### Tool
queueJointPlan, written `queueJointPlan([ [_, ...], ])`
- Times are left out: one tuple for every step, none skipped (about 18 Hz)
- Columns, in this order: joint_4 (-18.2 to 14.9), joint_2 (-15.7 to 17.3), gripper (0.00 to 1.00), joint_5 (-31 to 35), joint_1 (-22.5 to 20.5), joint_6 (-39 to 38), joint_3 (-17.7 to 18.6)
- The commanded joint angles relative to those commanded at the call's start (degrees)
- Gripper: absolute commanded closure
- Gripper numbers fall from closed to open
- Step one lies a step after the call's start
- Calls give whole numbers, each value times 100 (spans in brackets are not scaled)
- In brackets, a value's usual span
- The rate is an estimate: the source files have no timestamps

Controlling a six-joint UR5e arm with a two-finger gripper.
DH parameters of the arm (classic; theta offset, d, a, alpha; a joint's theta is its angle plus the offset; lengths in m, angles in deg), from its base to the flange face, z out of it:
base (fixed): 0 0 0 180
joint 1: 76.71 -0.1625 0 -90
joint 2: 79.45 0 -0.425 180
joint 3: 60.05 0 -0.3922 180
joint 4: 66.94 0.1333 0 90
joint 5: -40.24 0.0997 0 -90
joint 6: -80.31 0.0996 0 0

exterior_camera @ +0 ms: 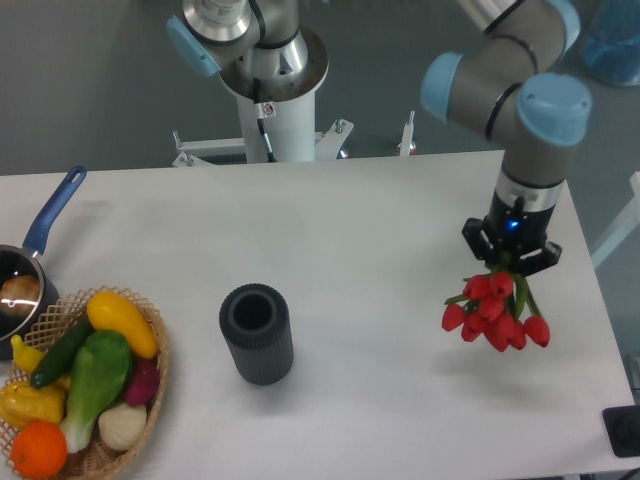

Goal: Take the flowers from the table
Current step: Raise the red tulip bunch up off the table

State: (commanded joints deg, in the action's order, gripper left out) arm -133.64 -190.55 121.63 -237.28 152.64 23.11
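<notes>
Above the right side of the table (pixel 330 260), the gripper (pixel 511 262) has its jaws clamped on the stems of the flowers (pixel 497 310), so the red buds hang head-down, apparently lifted off the surface.

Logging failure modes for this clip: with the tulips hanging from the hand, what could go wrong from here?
1. The hand seems to grip the flowers only by their thin stems, with the red buds dangling below, so they might slip out or lose a stem.
2. The bunch hangs near the right edge of the table, so a dropped bunch could fall off it.
3. The grip is holding so far, but lasting grasp security cannot be confirmed.
</notes>
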Motion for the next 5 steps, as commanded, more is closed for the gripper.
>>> queueJointPlan([
  [-114,18,83,9,0,-9,-45],
  [-142,35,83,9,0,0,-63],
  [-151,62,83,0,-17,0,-80],
  [-151,71,83,0,-18,-9,-89],
  [-151,79,83,0,-18,0,-98],
])
